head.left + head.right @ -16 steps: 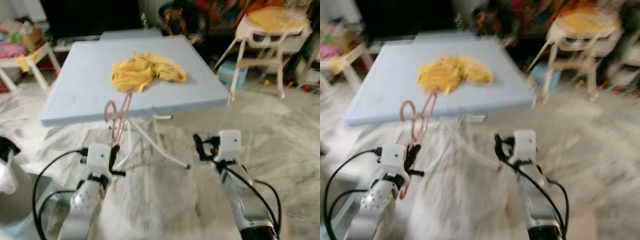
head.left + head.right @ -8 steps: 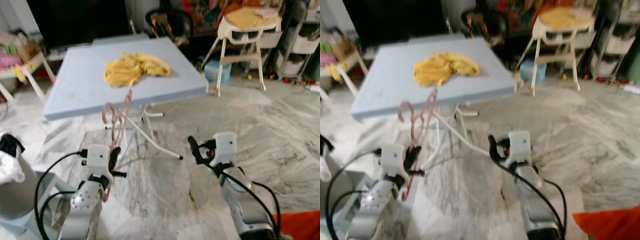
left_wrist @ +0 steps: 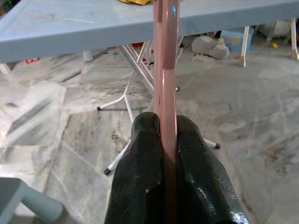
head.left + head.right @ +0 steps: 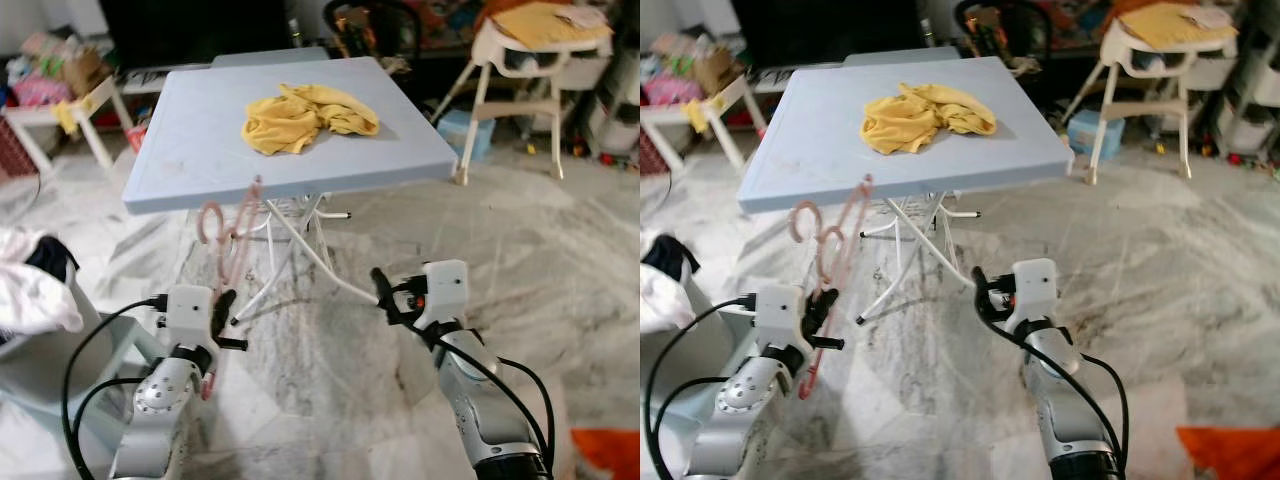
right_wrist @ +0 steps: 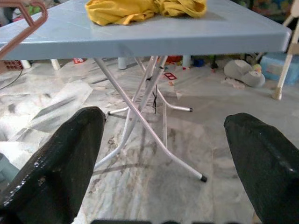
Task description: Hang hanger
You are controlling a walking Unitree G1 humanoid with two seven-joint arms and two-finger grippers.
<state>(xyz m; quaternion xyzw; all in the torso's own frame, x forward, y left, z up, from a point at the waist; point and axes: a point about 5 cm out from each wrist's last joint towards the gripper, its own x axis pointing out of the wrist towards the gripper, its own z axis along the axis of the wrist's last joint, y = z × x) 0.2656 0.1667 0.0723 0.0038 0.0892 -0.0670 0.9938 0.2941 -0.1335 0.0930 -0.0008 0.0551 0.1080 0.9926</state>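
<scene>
Left wrist view: left gripper (image 3: 166,140) fingers pinch pink hanger (image 4: 232,225) w/ hook up, prob. light, stiff, slick plastic; right gripper (image 4: 985,295) fingers wide, empty.

1. In front of me stands a light blue folding table (image 4: 200,150) on crossed white metal legs (image 4: 290,250).
2. A crumpled yellow cloth (image 4: 305,115) lies on the tabletop, near its middle.
3. The floor (image 4: 540,250) is grey-veined white marble, evenly lit.
4. Far to my right is a white high chair (image 4: 535,60) with a yellow cushion on its seat.
5. Behind the table a large dark screen (image 4: 190,30) sits against the wall.
6. On my left, a small white side table (image 4: 60,110) holds clutter, and white laundry (image 4: 35,290) is heaped near me.
7. An orange patch (image 4: 605,450) shows at the floor's near right corner.
</scene>
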